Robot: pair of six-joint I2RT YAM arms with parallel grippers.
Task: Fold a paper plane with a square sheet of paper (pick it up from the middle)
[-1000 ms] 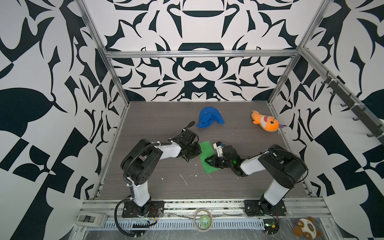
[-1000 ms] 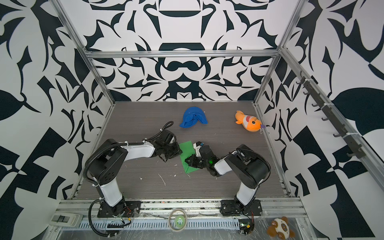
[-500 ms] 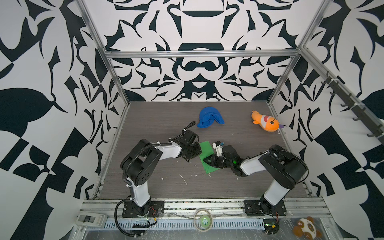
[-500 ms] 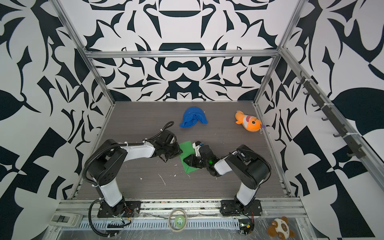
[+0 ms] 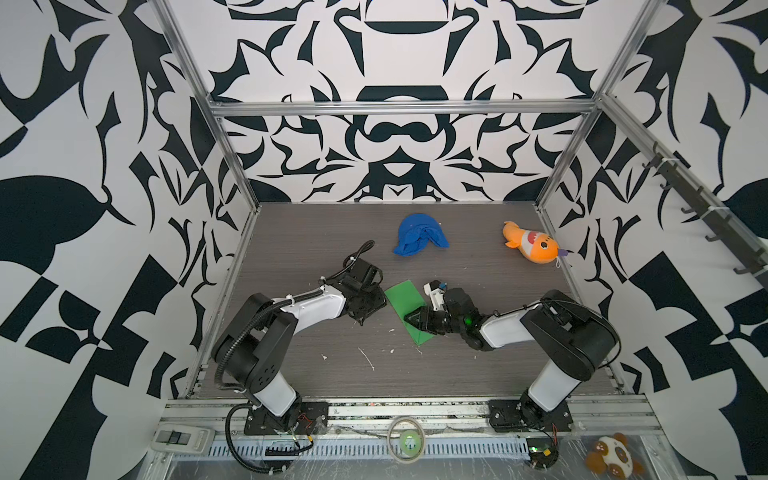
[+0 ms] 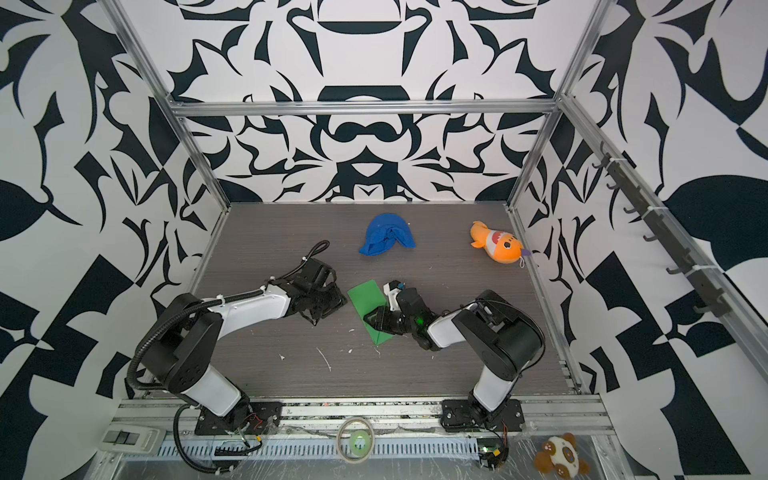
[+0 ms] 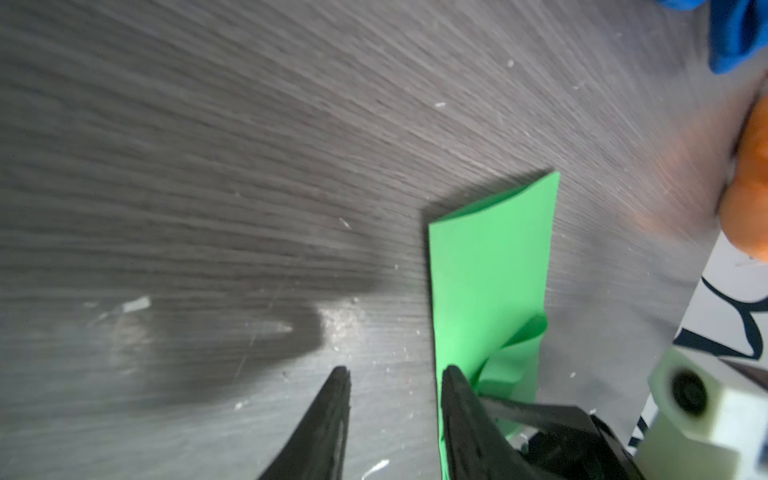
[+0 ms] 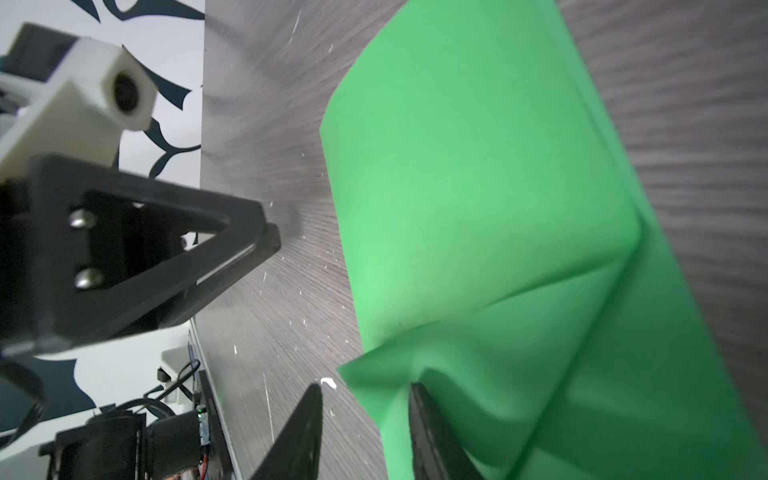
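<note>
Three patterned walls (image 5: 395, 54) enclose a tabletop (image 5: 478, 365), perhaps scrap-flecked, bearing green paper (image 5: 405, 299).

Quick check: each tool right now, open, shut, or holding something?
Left tool: open, holding nothing, right beside the folded green paper.
Right tool: open, the paper's edge at its jaws, not pinched.
</note>
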